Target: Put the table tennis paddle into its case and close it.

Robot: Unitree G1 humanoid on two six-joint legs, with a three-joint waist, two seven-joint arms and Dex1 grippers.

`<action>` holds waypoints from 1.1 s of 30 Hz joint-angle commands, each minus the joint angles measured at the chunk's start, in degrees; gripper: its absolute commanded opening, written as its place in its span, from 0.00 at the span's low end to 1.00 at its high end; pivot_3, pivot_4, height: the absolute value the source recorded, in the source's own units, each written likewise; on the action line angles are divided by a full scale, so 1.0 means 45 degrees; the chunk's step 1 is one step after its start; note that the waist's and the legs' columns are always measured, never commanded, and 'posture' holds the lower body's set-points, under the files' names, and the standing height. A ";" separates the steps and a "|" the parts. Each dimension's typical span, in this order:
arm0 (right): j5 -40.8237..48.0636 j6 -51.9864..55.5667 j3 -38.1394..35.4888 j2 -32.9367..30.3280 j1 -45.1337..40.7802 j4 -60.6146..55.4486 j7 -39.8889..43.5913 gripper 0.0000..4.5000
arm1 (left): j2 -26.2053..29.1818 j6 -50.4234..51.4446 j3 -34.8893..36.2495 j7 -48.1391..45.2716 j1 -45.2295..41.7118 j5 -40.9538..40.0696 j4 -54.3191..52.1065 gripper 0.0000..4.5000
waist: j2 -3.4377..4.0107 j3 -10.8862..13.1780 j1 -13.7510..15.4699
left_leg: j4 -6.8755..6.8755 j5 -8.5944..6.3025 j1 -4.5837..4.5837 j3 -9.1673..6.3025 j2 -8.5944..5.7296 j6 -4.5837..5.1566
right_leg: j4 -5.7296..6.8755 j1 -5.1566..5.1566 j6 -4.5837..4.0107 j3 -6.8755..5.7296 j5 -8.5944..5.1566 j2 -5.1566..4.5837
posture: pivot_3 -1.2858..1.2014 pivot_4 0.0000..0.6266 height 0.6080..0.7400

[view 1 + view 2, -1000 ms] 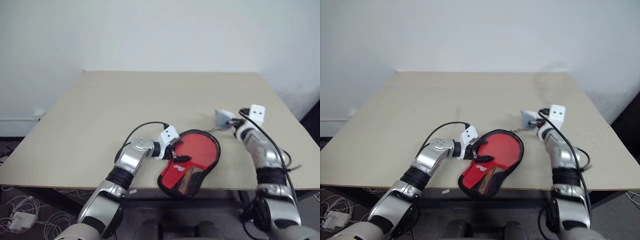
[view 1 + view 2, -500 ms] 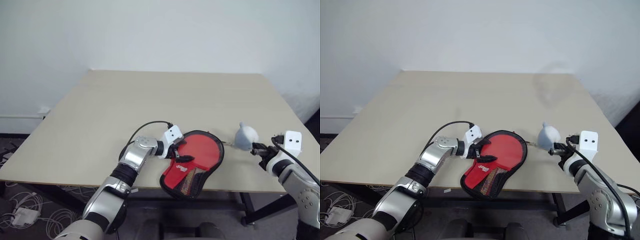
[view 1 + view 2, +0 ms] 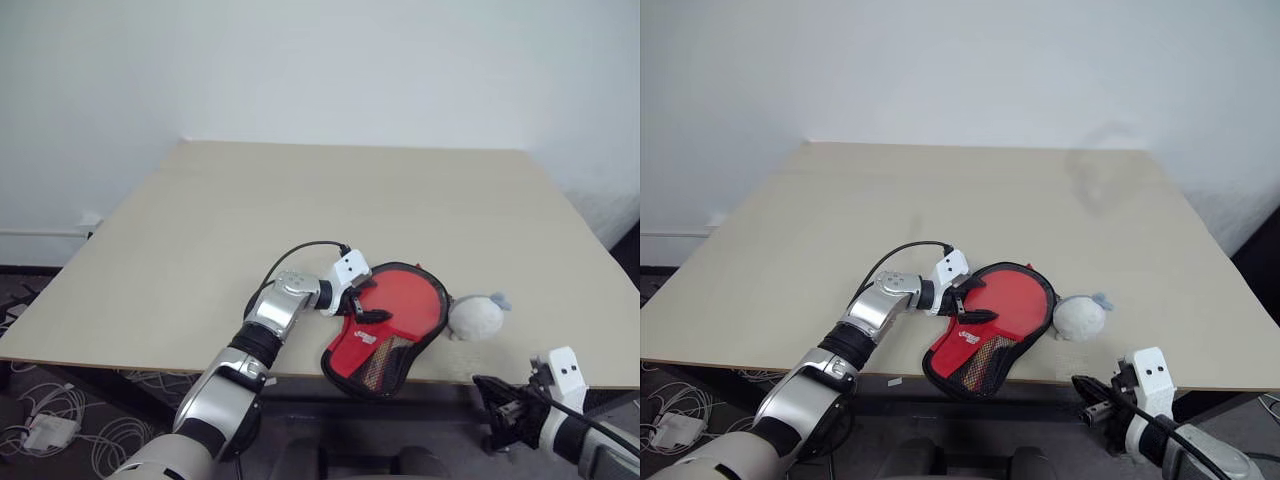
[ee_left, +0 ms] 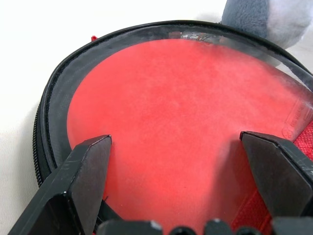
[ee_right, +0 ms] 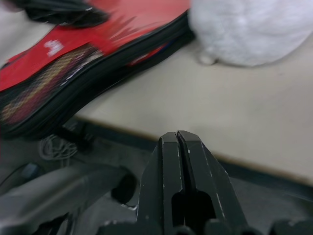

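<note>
The case (image 3: pixel 385 325) lies on the table near its front edge, clear side up, with its narrow end over the edge. A round red face showing through the plastic (image 4: pixel 186 122) looks like the table tennis paddle; I see no handle. My left gripper (image 3: pixel 368 306) is open, its fingers spread over the case's left side, one fingertip (image 4: pixel 93 152) resting on the plastic. The grey pompom (image 3: pixel 474 316) lies on the table against the case's right side. My right gripper (image 3: pixel 490 390) is shut and empty, below the front edge to the right.
The beige table (image 3: pixel 300 200) stretches wide behind the case to a white wall. Cables and a white power brick (image 3: pixel 45 430) lie on the floor at the left.
My right gripper let go of the pompom and drew back and down below the table's front edge. The pompom now lies beside the case. The left gripper stayed put.
</note>
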 commanded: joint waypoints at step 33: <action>-0.0017 0.0942 0.1418 0.0111 -0.6511 0.5119 -0.1535 0.68 | -0.0131 0.0604 -0.0231 0.0043 0.0200 0.0740 0.0669 1.00 | -0.0051 -0.0094 0.0127 | -0.0008 0.0022 -0.0003 0.0004 0.0007 0.0049 | -0.0008 -0.0008 -0.0042 -0.0002 0.0023 0.0007 | 0.52 0.00 0.91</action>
